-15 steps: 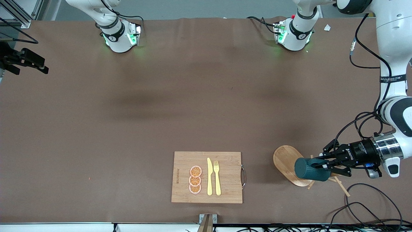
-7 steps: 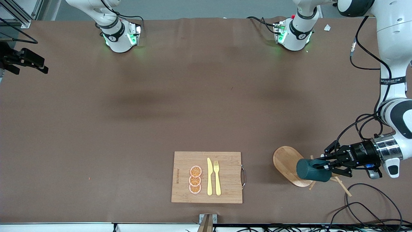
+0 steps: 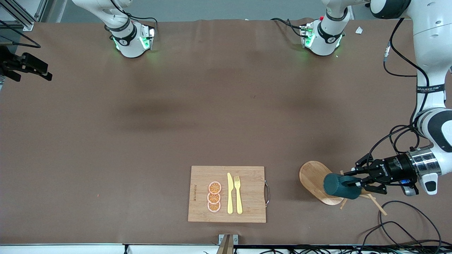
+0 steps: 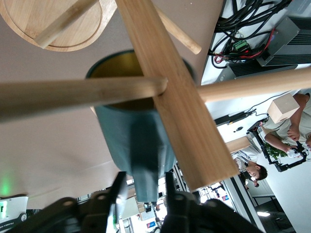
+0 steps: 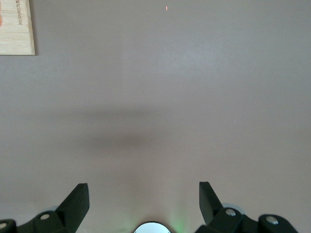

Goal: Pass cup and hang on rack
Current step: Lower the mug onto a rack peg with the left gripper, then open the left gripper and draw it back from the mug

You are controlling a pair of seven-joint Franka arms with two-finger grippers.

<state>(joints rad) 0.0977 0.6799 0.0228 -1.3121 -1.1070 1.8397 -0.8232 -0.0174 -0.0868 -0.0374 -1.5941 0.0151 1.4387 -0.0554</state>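
The dark teal cup (image 3: pixel 339 186) lies on its side at the wooden rack (image 3: pixel 312 178), over the rim of the oval base. My left gripper (image 3: pixel 355 180) is at the cup's handle. In the left wrist view the gripper (image 4: pixel 143 182) is open. Its fingers (image 4: pixel 118 187) stand on either side of the handle with slim gaps. The cup (image 4: pixel 131 136) shows its yellow inside. A peg (image 4: pixel 82 92) crosses the cup's mouth beside the thick post (image 4: pixel 170 97). I cannot tell whether the cup rests on the peg. My right gripper (image 5: pixel 143 187) is open and empty, waiting over bare table at the right arm's end (image 3: pixel 35 70).
A bamboo cutting board (image 3: pixel 227 194) with orange slices, a yellow knife and a yellow fork lies near the front edge. Thin pegs (image 3: pixel 376 204) stick out toward the left arm's end. Black cables (image 3: pixel 406 222) loop on the table near the rack.
The left gripper drew slightly toward the left arm's end of the table. The cup then shifted a little back over the rack's base. The right arm has hardly moved.
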